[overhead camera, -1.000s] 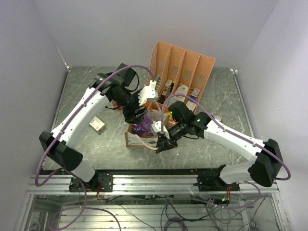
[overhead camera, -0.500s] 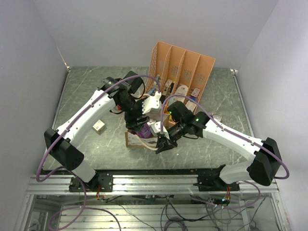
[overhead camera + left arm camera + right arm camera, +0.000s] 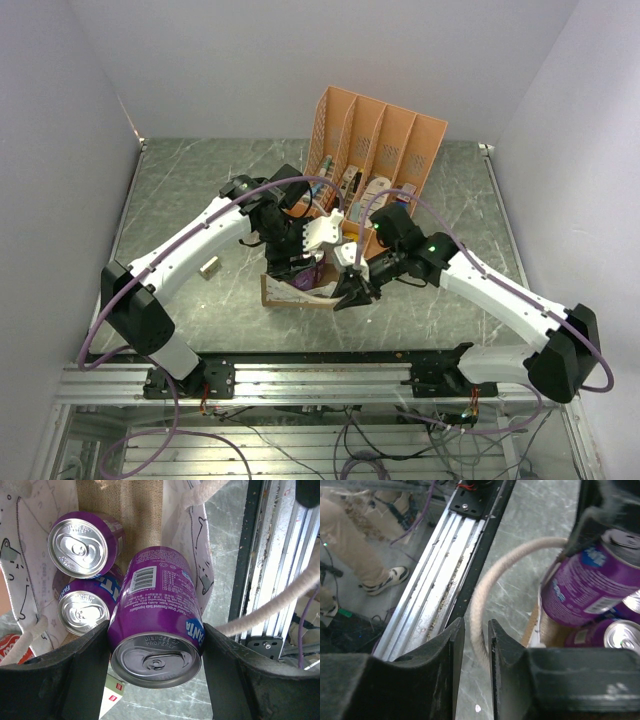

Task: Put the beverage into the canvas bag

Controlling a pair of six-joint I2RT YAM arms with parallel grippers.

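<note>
My left gripper point(image 3: 298, 266) point(image 3: 155, 647) is shut on a purple Fanta can point(image 3: 157, 610) point(image 3: 308, 277), holding it tilted over the open mouth of the canvas bag point(image 3: 278, 293) point(image 3: 142, 515). Two more purple cans point(image 3: 80, 542) point(image 3: 85, 611) lie inside the bag. My right gripper point(image 3: 352, 296) point(image 3: 476, 630) is letting go of one white loop handle point(image 3: 492, 575) at the bag's near right side. The held can also shows in the right wrist view point(image 3: 585, 585).
The orange slotted file rack point(image 3: 380, 140) stands just behind the bag with items in its slots. A small box point(image 3: 210, 266) lies on the table left of the bag. The metal rail point(image 3: 320, 375) runs along the near edge.
</note>
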